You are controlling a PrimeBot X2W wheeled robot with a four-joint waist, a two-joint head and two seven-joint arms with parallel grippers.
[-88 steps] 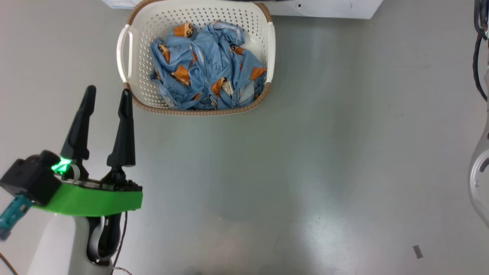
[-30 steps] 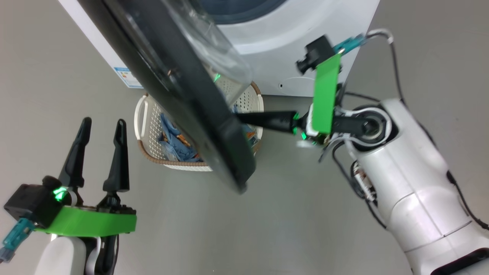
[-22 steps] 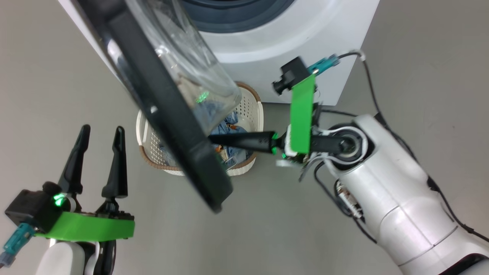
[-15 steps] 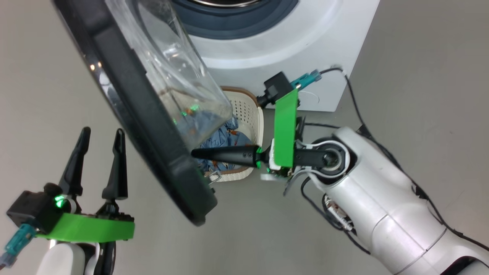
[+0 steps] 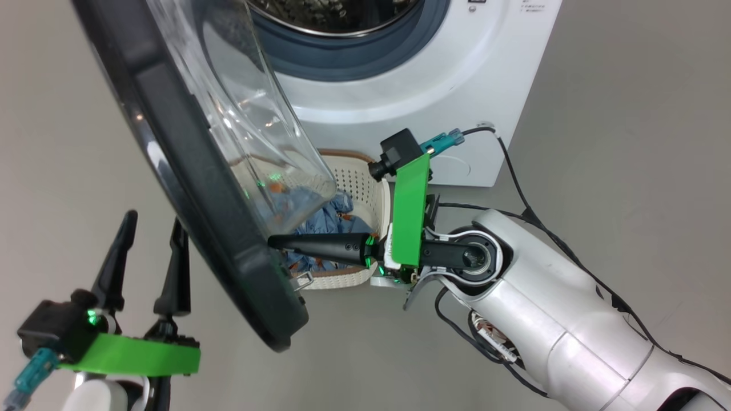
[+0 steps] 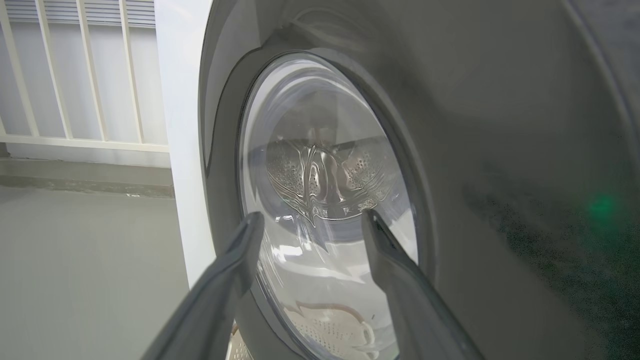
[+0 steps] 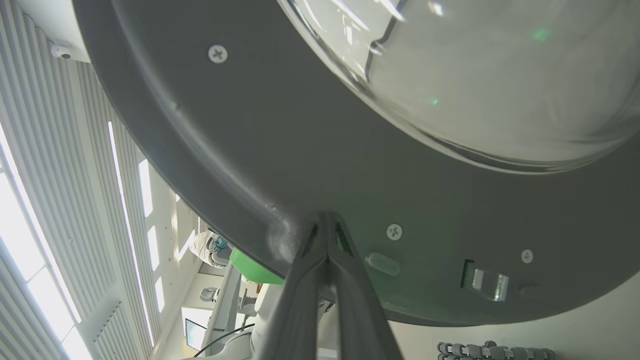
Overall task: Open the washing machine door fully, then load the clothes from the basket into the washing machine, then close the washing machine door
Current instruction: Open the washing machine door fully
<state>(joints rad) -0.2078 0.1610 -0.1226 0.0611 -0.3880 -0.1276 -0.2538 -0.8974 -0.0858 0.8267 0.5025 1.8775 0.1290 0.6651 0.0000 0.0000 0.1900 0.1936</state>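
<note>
Found the large round washing machine door (image 5: 171, 131), glossy black rim and bulging clear glass bowl, standing open at the left of the big white front-loading washing machine (image 5: 457, 85), angled across the head view. Spotted the steel perforated drum (image 5: 325, 11) and grey rubber seal (image 5: 354, 51) exposed behind it. Caught the right gripper (image 5: 274, 242) with its two long dark fingers pressed together on nothing, tips right up against the door's inner rim just below the bowl. Picked out, under door and arm, the small cream-white perforated basket (image 5: 365, 177) on the grey floor (image 5: 599, 171) near the machine's front, light blue printed clothes (image 5: 325, 214) bundled inside. Noted the left gripper (image 5: 155, 221) spread wide and empty, low left, facing the door's outer side, apart from it.
</note>
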